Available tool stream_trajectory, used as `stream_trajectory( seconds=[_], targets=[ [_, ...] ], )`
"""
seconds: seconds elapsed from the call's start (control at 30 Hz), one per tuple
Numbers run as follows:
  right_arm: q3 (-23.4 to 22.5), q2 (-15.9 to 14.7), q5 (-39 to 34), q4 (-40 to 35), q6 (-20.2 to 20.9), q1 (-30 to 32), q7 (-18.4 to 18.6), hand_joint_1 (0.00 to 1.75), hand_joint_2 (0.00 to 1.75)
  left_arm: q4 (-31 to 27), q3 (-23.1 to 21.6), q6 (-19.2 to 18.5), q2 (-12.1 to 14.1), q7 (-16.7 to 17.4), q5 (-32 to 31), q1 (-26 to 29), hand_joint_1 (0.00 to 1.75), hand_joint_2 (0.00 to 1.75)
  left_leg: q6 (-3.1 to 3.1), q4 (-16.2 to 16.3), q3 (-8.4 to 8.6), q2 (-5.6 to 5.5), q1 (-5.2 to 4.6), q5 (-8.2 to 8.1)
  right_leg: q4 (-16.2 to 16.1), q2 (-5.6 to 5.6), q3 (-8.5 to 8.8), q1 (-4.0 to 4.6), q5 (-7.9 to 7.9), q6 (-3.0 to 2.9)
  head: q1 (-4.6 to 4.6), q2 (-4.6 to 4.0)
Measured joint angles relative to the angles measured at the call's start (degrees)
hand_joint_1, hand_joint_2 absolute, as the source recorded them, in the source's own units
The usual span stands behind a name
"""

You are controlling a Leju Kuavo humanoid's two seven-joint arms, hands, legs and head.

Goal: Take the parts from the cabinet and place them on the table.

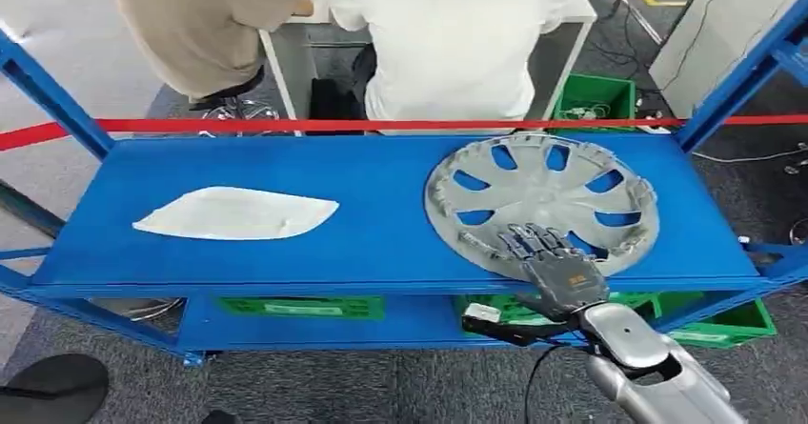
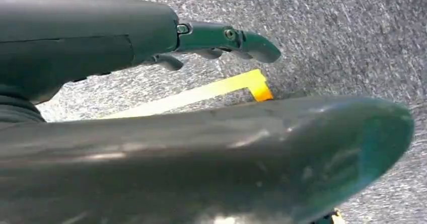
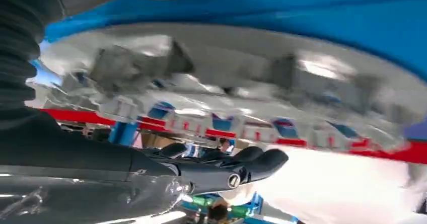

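Your right robot hand (image 1: 555,264) lies flat, fingers spread, on the near rim of the silver hubcap (image 1: 541,200), at the frame's right on the blue shelf (image 1: 286,262); nothing gripped yet. Hook the fingers under the rim before lifting, keeping it level.

At right of centre in the head view, the hubcap (image 1: 540,200) looks like silver-grey plastic with a dull metallic sheen. The shelf (image 1: 381,243) is smooth painted blue metal. The white part (image 1: 236,212) at left looks matt. Bottom right, the right robot hand (image 1: 557,264) is dark and glossy, and the floor (image 1: 419,386) is rough grey carpet.
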Motion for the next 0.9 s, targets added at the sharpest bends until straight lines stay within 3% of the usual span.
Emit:
stream_trajectory(
  seconds=[0.07,0.1,0.13,0.2,0.23,0.27,0.33,0.4,0.43,0.57,0.6,0.63,0.67,0.73,0.77,0.8,0.83,0.9],
  targets=[
    [0.02,0.00,0.00,0.04,-0.02,-0.08,0.00,0.00,1.75,-0.02,0.00,0.00,0.00,0.00,0.00,-0.07,0.00,0.00,-0.81,-0.13,-0.06,0.03,0.13,-0.20,-0.49,0.00,0.10,-0.26,0.34,-0.96,0.04,0.00],
    [0.02,0.00,0.00,0.07,-0.02,-0.18,0.00,0.00,1.75,0.00,0.00,0.02,0.04,0.00,0.00,-0.08,0.00,0.00,-0.99,0.84,-0.38,0.13,0.09,-1.14,-0.59,-0.05,0.18,-0.39,0.35,-1.28,-0.04,0.00],
    [0.02,-0.02,0.00,0.07,-0.02,-0.27,0.00,0.00,1.75,0.00,0.00,0.02,0.02,0.00,0.00,-0.09,0.00,0.00,-1.10,3.98,-1.80,0.13,0.03,-3.23,-0.60,-0.11,0.16,-0.41,0.34,-1.64,-0.33,0.00],
    [0.09,-0.02,0.02,0.18,0.02,-0.25,-0.02,0.00,1.75,-0.02,0.00,0.02,-0.04,0.00,0.00,-0.04,0.00,0.00,-1.29,13.31,-6.27,0.13,0.09,-7.47,-0.60,-0.21,0.13,-0.34,0.28,-1.85,-0.46,-0.02],
    [0.22,-0.02,0.04,0.33,0.15,-0.28,-0.11,0.00,1.75,0.00,0.00,0.00,-0.06,0.00,-0.02,0.03,0.00,0.00,-1.33,16.77,-8.05,0.13,0.07,-8.42,-0.59,-0.21,0.13,-0.32,0.28,-1.86,-0.54,0.00],
    [0.48,-0.02,0.07,0.55,0.33,-0.46,-0.15,0.00,1.75,0.00,0.00,0.00,-0.07,0.02,-0.02,0.05,0.00,0.00,-1.31,17.66,-8.68,0.13,0.07,-7.99,-0.59,-0.21,0.15,-0.32,0.28,-1.86,-0.48,0.00],
    [1.55,0.02,0.09,1.29,0.46,-1.35,-0.74,0.00,1.75,0.00,0.00,0.00,0.00,0.11,-0.13,0.01,0.00,0.00,-1.16,12.26,-6.34,0.15,0.11,-3.41,-0.57,-0.17,0.25,-0.38,0.25,-1.81,-0.57,-0.02],
    [2.63,0.28,-0.20,2.10,0.63,-2.71,-1.51,0.00,1.75,0.00,0.00,0.00,0.04,0.13,-0.22,-0.11,0.00,0.00,-0.97,2.89,-1.76,0.26,0.14,0.99,-0.49,0.02,0.37,-0.43,0.14,-1.42,-0.70,-0.02],
    [3.23,0.35,-0.37,2.62,0.61,-3.53,-1.94,0.00,1.75,0.00,0.00,0.00,0.04,0.15,-0.35,-0.21,0.00,0.00,-0.93,0.33,-0.63,0.23,0.10,0.51,0.19,0.15,0.04,0.12,-0.11,-0.91,-0.94,-0.02],
    [5.90,0.92,-0.52,4.53,-0.44,-6.10,-2.34,0.00,1.75,0.00,0.00,0.02,-0.02,0.17,-0.50,-0.22,0.00,0.00,0.60,0.32,-1.09,0.13,0.23,0.51,-0.35,0.11,-0.03,-0.13,0.16,0.14,-0.70,0.00],
    [6.55,1.12,-0.37,4.74,-1.15,-6.60,-2.12,0.00,1.75,0.00,0.00,0.04,0.11,0.17,-0.50,-0.26,0.00,0.00,0.93,0.28,-1.00,0.11,0.32,0.57,0.45,-0.17,-0.52,-0.17,-0.55,0.49,-0.55,0.00],
    [6.97,1.25,-0.09,4.94,-1.75,-7.06,-1.75,0.00,1.75,0.00,0.00,0.09,0.15,0.17,-0.50,-0.35,0.00,0.00,1.27,0.28,-1.00,0.12,0.32,0.54,2.92,-0.30,-1.58,-0.19,-2.25,0.74,-0.20,0.00],
    [7.37,1.29,0.31,5.14,-1.94,-7.49,-1.13,1.66,1.75,0.00,0.00,0.11,0.15,0.17,-0.50,-0.36,0.00,0.00,1.34,0.28,-1.00,0.12,0.29,0.54,7.16,-0.29,-3.48,-0.24,-4.39,0.91,-0.11,-0.02],
    [8.67,1.57,2.16,6.72,1.97,-8.72,1.67,1.75,1.75,0.00,0.00,0.02,0.15,0.17,-0.52,-0.25,0.00,0.00,1.40,0.30,-0.99,0.17,0.26,0.50,16.43,-0.29,-8.01,-0.25,-7.85,1.17,-0.13,-0.02],
    [9.23,1.62,2.34,7.59,2.32,-9.50,1.75,1.75,1.75,0.00,0.00,0.00,0.15,0.17,-0.52,-0.18,0.00,0.00,1.40,0.31,-0.90,0.23,0.27,0.49,18.05,-0.29,-8.95,-0.25,-7.85,1.20,-0.11,0.00],
    [9.79,1.73,2.87,8.88,2.05,-10.29,1.77,1.75,1.75,0.00,0.00,0.00,0.15,0.17,-0.52,-0.21,0.00,0.00,1.36,0.31,-0.79,0.24,0.31,0.46,16.84,-0.32,-8.49,-0.31,-6.46,1.19,-0.13,0.00],
    [10.16,1.79,3.08,10.21,1.40,-10.95,1.71,1.75,1.75,0.00,0.00,0.00,0.13,0.17,-0.52,-0.26,0.00,0.00,1.32,0.31,-0.64,0.21,0.33,0.42,13.42,-0.32,-6.81,-0.43,-4.24,1.13,-0.06,0.00],
    [10.93,2.10,3.45,12.10,0.81,-12.28,1.53,1.75,1.75,0.00,0.00,0.00,0.13,0.17,-0.52,-0.26,0.00,0.00,0.92,0.32,-0.23,0.14,0.48,0.20,2.43,-0.39,-1.12,-0.54,0.54,1.00,-0.09,0.00]
  ],
)
